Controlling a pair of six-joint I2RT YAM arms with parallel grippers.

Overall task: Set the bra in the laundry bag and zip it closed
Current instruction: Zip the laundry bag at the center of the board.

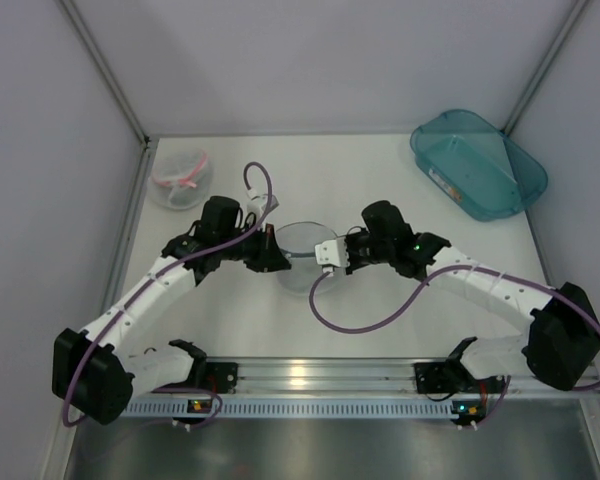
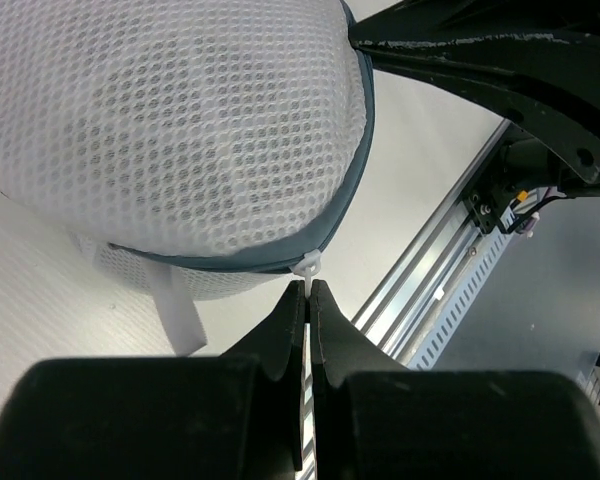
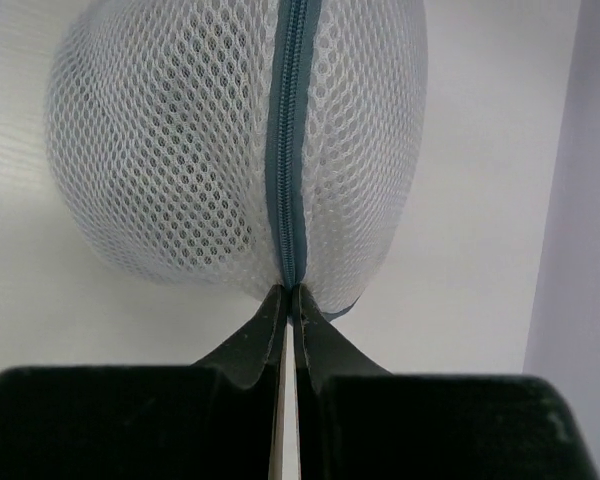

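laundry bag: the laundry bag (image 1: 302, 262) is at the middle of the tabletop (image 1: 400, 200), held between the two arms, with one set of fingers at each side.
which way it points: from above it looks round, so I can name no long axis. From the right wrist the grey zip (image 3: 288, 130) runs straight away from the fingers, up over the middle of the white mesh dome. From the left wrist the grey rim curves under the dome, from upper right to lower left.
zip: the stretch I can see looks closed, but its far end goes over the top of the dome and out of sight.
left fingers: the left fingers (image 2: 280, 335) are pressed together on a small white tab (image 2: 308, 265) that hangs at the grey rim.
right fingers: the right fingers (image 3: 250, 345) are pinched shut on the near edge of the bag, right on the zip line.
bra: I cannot pick it out, only grey shading behind the mesh.
hard to tell: whether the bag rests on the tabletop or hangs just above it.
cut off: both wrist views crop the top of the dome.
further off: a pink-rimmed bag (image 1: 180, 178) sits at the far left and a teal bin (image 1: 478, 163) at the far right, both well apart from the arms.
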